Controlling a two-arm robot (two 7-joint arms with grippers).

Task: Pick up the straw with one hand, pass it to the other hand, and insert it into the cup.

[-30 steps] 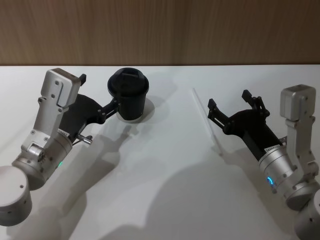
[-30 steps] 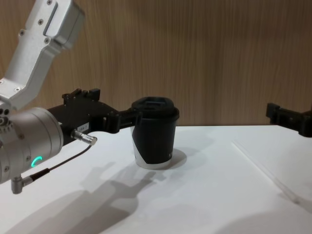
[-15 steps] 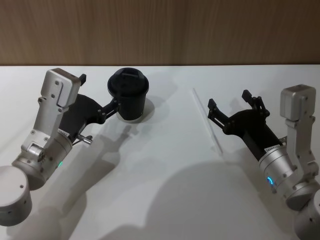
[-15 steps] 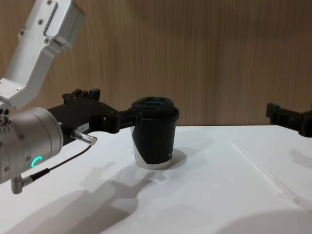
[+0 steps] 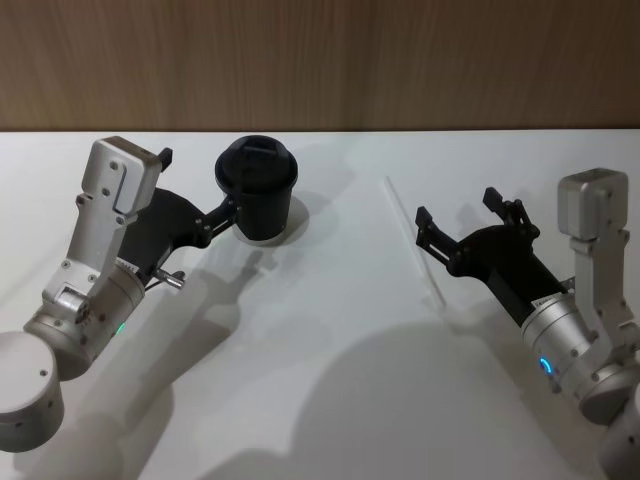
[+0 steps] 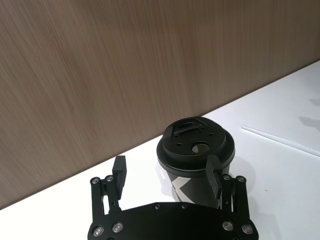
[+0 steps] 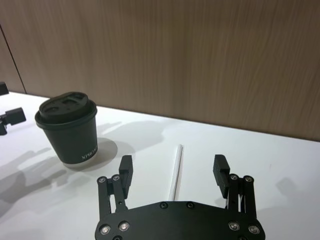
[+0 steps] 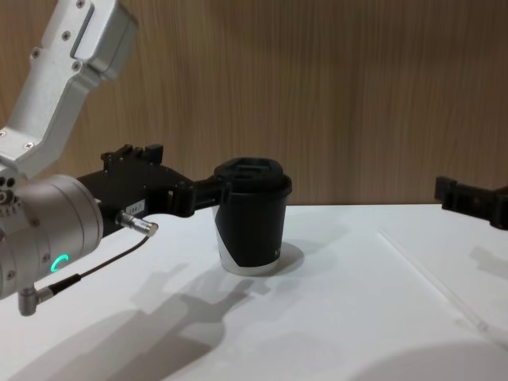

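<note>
The black lidded cup [image 5: 258,190] stands upright at the back left of the table. My left gripper [image 5: 200,181] is open beside it, with one fingertip close to the cup's wall; in the left wrist view the cup [image 6: 195,150] sits just ahead of that gripper [image 6: 166,171], by one finger. The thin white straw [image 5: 415,247] lies flat on the table to the right. My right gripper [image 5: 456,205] hovers open just over it. In the right wrist view the straw [image 7: 178,154] runs between the spread fingers of that gripper [image 7: 173,163].
A white table [image 5: 320,380] carries everything, with a wooden wall [image 5: 400,60] along its far edge. A thin black cable with a metal plug [image 8: 136,225] hangs off the left wrist. Between cup and straw lies bare tabletop.
My right gripper has sunk a little toward the straw. The left arm, the cup and the straw have stayed where they were.
</note>
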